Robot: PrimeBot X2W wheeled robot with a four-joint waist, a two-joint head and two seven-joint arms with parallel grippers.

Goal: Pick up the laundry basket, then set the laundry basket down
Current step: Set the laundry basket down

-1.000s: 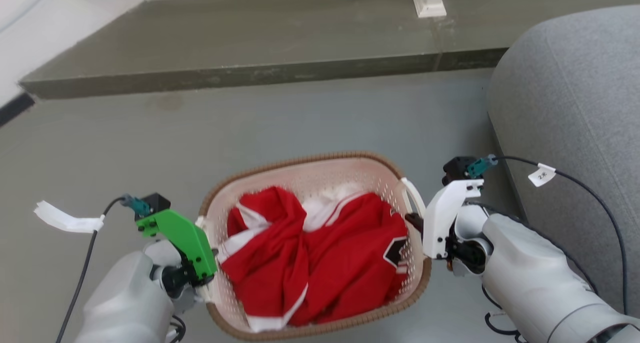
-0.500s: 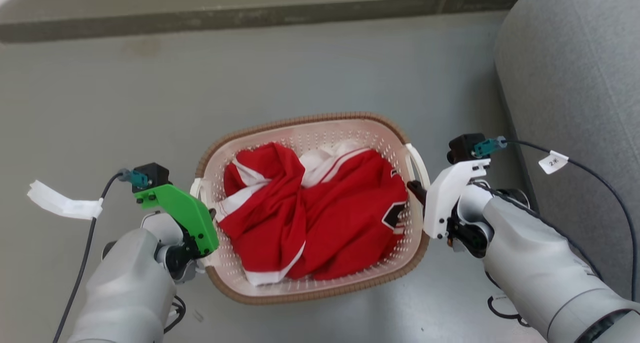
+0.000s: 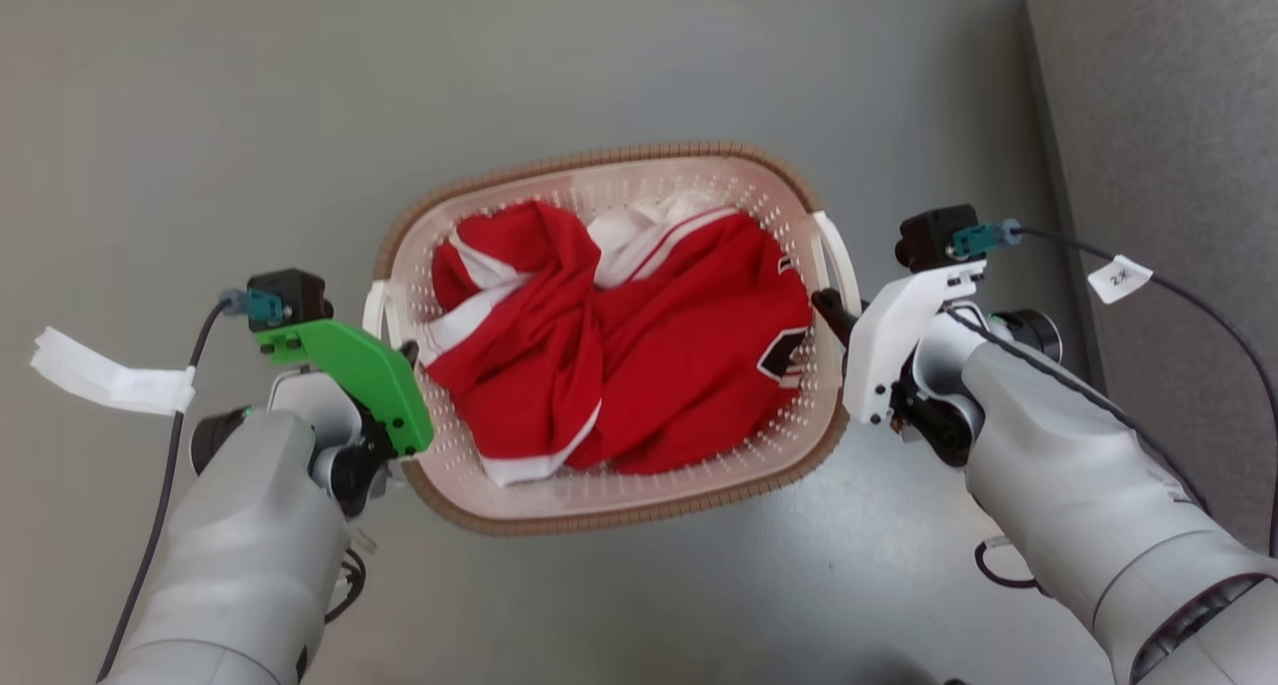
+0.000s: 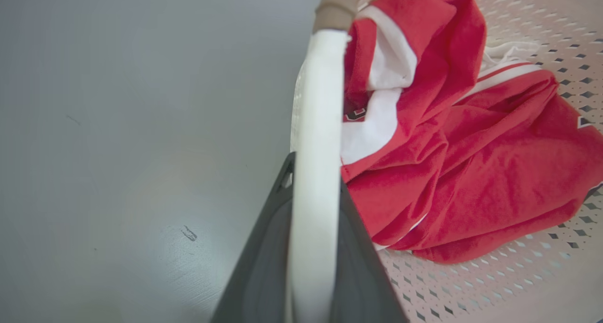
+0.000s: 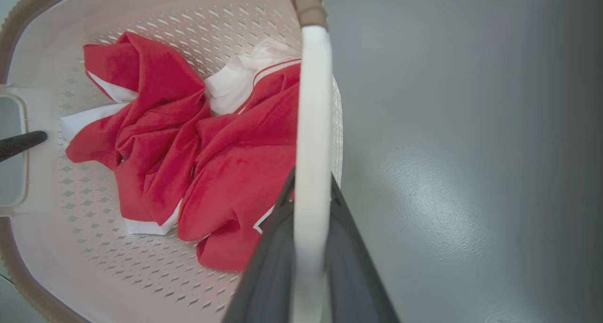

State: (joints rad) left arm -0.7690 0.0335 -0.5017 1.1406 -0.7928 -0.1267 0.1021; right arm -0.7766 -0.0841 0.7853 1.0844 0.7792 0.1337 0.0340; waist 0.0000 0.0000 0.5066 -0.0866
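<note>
Centrally, a cream-white laundry basket [image 3: 639, 153] with a brown woven-look rim sat between the robot's two arms, seen from above against a plain grey floor [image 3: 200, 116]. A crumpled red and white garment [image 3: 639, 355] lay inside and covered most of the perforated bottom. Each short side of the basket carried a white handle.

The left hand [image 4: 314, 177] was pressed together on the left handle [image 4: 318, 101], with one dark finger on either side of the white bar. The right hand [image 5: 311, 186] pinched the right handle [image 5: 313, 101] in the same way. A grey sofa [image 3: 1158, 166] stood just beyond the right arm, apart from the basket.

Both grips looked secure, so the taking-hold part of the task appeared done. From overhead it could not be told whether the basket hung clear of the floor or rested on it. Whichever it was, what probably remained was to bring it level to the floor and then spread both hands to free the handles.
</note>
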